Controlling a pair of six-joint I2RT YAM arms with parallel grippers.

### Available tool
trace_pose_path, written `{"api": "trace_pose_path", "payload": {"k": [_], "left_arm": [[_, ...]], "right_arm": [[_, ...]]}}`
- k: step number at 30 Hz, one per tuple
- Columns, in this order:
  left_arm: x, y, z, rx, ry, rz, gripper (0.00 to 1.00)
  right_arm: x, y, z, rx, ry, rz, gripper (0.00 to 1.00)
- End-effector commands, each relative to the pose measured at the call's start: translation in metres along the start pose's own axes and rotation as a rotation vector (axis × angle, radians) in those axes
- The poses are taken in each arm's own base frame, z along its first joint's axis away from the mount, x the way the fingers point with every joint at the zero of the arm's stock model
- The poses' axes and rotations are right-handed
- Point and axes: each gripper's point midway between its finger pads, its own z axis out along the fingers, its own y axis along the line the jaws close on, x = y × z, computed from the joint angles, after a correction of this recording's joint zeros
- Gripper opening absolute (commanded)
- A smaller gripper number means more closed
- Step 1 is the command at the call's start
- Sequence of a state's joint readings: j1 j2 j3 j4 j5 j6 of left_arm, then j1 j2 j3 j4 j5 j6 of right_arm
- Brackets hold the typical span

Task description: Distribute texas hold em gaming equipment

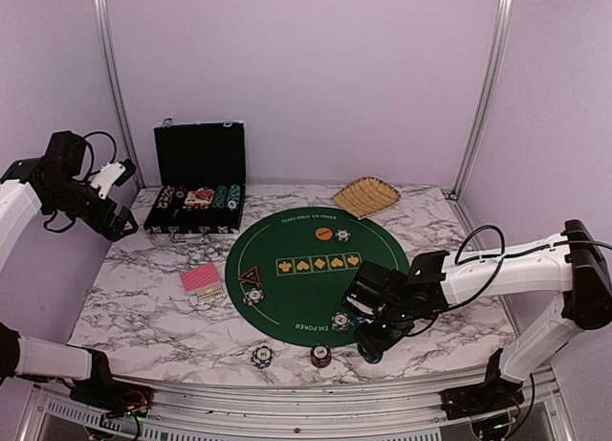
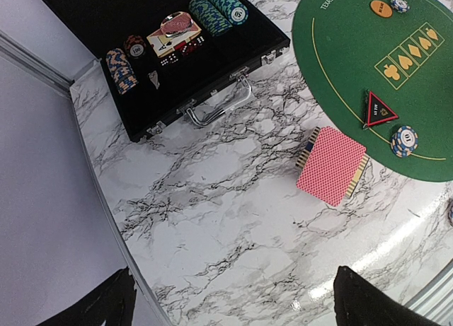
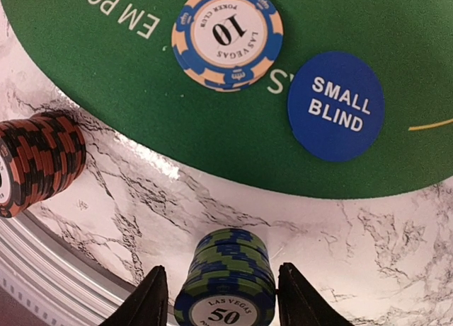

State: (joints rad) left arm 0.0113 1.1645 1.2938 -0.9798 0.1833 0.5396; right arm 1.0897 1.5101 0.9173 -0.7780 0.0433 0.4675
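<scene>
Currently, the right gripper (image 1: pixel 370 343) is down at table level, just outside the near-right edge of the green felt mat (image 1: pixel 296 302). Its jaws stand partly open. Its fingers (image 3: pixel 152 301) bracket a stack of green-and-blue 50 chips (image 3: pixel 225 283), one finger on each side. A thin slit of marble shows between the stack and one finger. At the other finger, contact cannot be confirmed. On this evidence the stack is judged enclosed but not yet clamped.

Governing relation: the stack stands upright on the marble, directly between the fingers, just off the mat's near edge. Its axis runs roughly parallel to the fingers, and the "50" face points back at the wrist camera. Because the stack is round, no rotation of the wrist should be needed; the closing line already crosses its widest part.

Beyond the fingers, on the mat near that edge, lie a single 10 chip (image 3: pixel 226 36) and the blue SMALL BLIND button (image 3: pixel 336 105). A red-and-black chip stack (image 3: pixel 35 163) stands off the mat, further along the same near edge.

The left gripper (image 2: pixel 232 273) is raised well clear of the mat's far-left side, jaws fully spread and empty. Below it, the playing cards (image 2: pixel 331 165) lie just off the mat's left edge. The right arm is therefore the nearer one.
</scene>
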Motion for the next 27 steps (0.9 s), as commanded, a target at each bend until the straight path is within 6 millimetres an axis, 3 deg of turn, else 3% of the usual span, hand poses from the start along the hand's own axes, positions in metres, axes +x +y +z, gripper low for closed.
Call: {"api": "trace_pose_path", "payload": {"k": [1, 19, 27], "left_arm": [[-0.002, -0.005, -0.007, 0.017, -0.004, 0.004, 0.99], [-0.001, -0.005, -0.006, 0.022, -0.002, 0.001, 0.99], [-0.001, -0.006, -0.006, 0.023, -0.004, 0.001, 0.99]], "right_arm": [[-0.004, 0.002, -0.001, 0.004, -0.013, -0.007, 0.5], [-0.015, 0.001, -0.025, 0.028, -0.04, -0.018, 0.31], [-0.041, 0.009, -0.049, 0.027, -0.088, -0.041, 0.3]]}}
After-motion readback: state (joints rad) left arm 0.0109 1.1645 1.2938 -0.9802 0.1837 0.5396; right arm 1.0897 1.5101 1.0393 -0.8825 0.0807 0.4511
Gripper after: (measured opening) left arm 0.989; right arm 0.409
